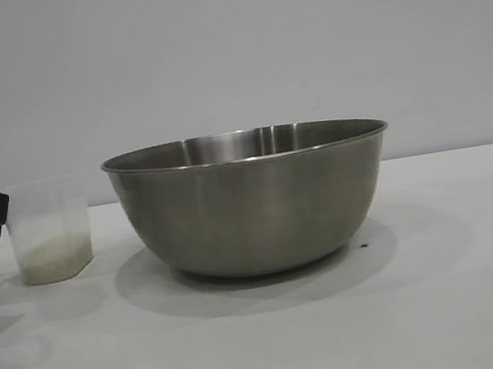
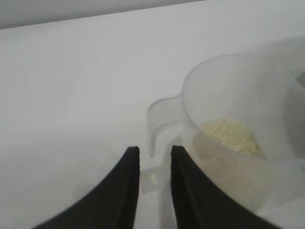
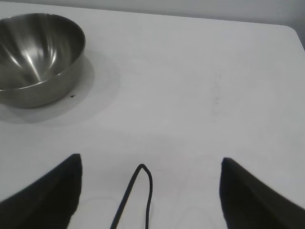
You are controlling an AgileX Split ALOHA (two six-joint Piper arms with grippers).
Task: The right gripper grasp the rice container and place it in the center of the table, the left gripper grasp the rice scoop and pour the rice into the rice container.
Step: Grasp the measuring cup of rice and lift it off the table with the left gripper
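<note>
Nearest the exterior camera stood the large round brushed-steel bowl, the rice container, upright on the plain white matte table, roughly at its centre and holding nothing that I could see. That half of the job looked finished.

Just beside it, at the exterior view's left, sat the small clear frosted plastic cup with a side handle, the rice scoop, upright on the table, a low heap of cream-coloured rice in its bottom.

Left gripper: black pointed fingers drawn to a narrow gap on either side of the scoop's handle, low over the table. Whether they already pinched the handle or only bracketed it, I could not tell. In the exterior view only a black tip showed at the frame's edge, touching the cup's side.

Right gripper: fingers spread wide, holding nothing, hanging over bare table well apart from the bowl. Idle.

Step in hand, by my reading: securing the scoop. To do it well the fingers should close squarely on the handle close to the cup wall, so the cup does not swing when lifted. Lift level, clear the bowl's rolled rim, then tip slowly over the middle.
</note>
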